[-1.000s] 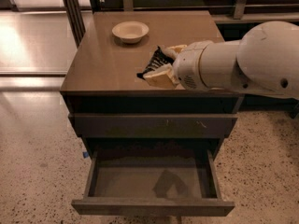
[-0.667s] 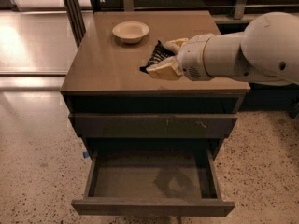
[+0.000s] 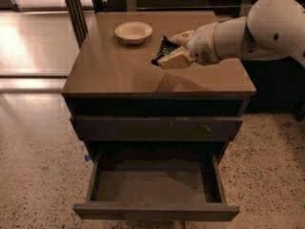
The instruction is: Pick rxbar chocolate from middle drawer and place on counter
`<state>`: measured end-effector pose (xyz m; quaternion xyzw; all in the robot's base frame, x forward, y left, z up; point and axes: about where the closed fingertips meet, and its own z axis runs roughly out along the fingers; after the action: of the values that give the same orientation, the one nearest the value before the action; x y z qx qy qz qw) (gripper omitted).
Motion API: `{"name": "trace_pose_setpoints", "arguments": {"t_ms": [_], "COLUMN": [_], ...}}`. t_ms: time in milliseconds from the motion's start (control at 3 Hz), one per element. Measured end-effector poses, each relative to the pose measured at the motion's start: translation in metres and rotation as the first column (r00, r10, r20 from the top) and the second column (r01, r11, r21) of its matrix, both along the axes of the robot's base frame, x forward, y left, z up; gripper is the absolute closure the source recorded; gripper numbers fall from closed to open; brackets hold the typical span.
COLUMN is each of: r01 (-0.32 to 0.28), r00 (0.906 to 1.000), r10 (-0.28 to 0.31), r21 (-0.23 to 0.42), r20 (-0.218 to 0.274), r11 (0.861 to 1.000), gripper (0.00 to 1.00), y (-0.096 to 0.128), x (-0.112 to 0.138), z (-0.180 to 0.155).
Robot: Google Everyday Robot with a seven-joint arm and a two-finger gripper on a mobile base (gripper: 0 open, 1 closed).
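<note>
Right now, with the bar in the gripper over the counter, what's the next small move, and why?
Probably a short straight descent until the bar meets the top. The gripper is shut on the rxbar chocolate, apparently just above the counter, with bare surface beneath and the bowl off to one side. The middle drawer stands open and empty, so only placing remains.

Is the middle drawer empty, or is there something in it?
Empty: the middle drawer is pulled open, its grey floor bare. The gripper holds the rxbar chocolate over the counter.
</note>
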<state>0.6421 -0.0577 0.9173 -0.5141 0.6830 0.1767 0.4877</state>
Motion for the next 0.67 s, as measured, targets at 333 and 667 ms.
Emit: {"name": "trace_pose_setpoints", "arguments": {"t_ms": [333,667], "r01": [0.009,0.034], "r00": [0.9987,0.995], "r10": [-0.009,-0.034], "r21": [-0.003,-0.007], "r20": [-0.05,-0.093], "r11": [1.0,0.999], "gripper": [1.0,1.0], "y": [-0.016,-0.029], "x": [0.019,0.03], "z": [-0.02,-0.041]}}
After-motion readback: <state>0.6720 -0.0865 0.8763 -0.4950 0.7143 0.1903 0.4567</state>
